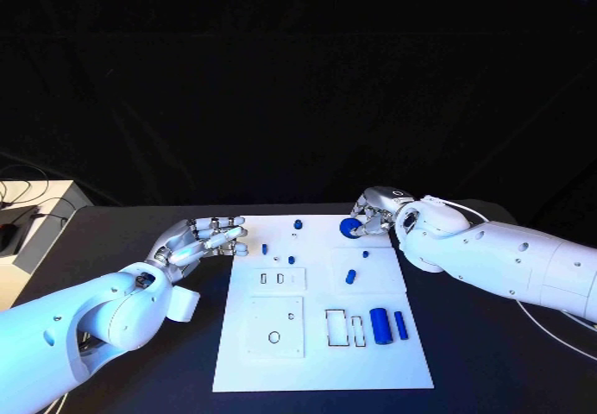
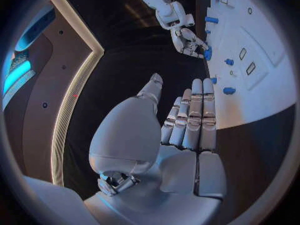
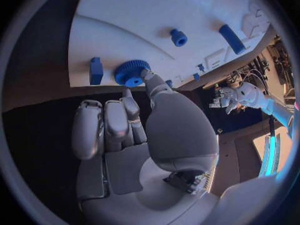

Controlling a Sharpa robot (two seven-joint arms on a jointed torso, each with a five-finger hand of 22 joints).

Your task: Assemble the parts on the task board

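Early in assembly, by the look of it: round blue toothed gear [image 3: 132, 73] pinched in right hand [image 1: 377, 211] at white task board's [image 1: 249, 362] far edge; left hand [image 1: 205, 239] empty, fingers straight, beside board; blue cylinders [image 1: 380, 326] loose.

Head camera looking at a slant down on the task board [image 1: 321, 362]; wrist cameras close behind each hand, both toward it.

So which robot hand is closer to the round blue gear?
The right robot hand: its fingers touch the blue gear at the board's far edge. The left robot hand sits off the board's opposite side, holding nothing.
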